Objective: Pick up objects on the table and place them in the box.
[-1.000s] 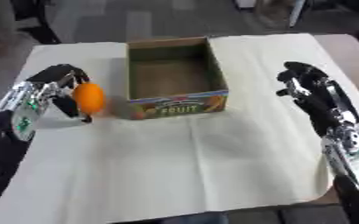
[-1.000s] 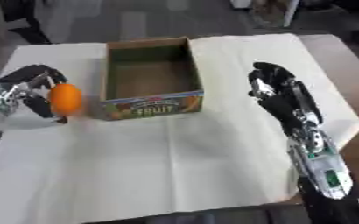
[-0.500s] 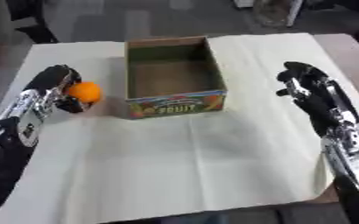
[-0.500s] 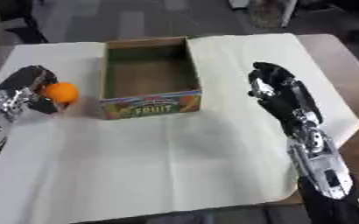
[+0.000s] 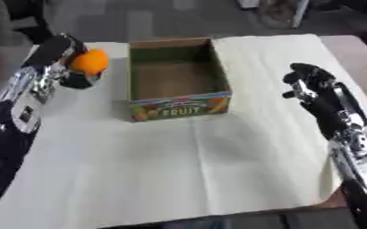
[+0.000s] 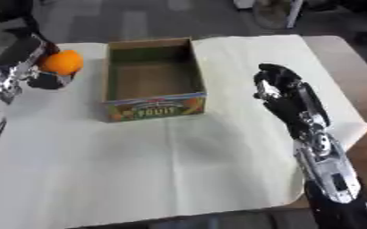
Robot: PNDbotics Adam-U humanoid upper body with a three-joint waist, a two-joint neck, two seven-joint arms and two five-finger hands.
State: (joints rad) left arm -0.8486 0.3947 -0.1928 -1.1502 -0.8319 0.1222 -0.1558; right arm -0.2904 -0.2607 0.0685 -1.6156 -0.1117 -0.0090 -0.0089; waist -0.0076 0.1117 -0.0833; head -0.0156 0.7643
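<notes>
Orange (image 5: 90, 61) is off the table, held by the left hand (image 5: 61, 60), fingers curled round it, just left of the box (image 5: 179, 105) near its far left corner. Box sits open on the white cloth (image 5: 202, 170) (inside looks bare cardboard, fruit print on the front). Right hand (image 6: 279, 87) hovers right of the box, fingers curled, holding nothing.
</notes>
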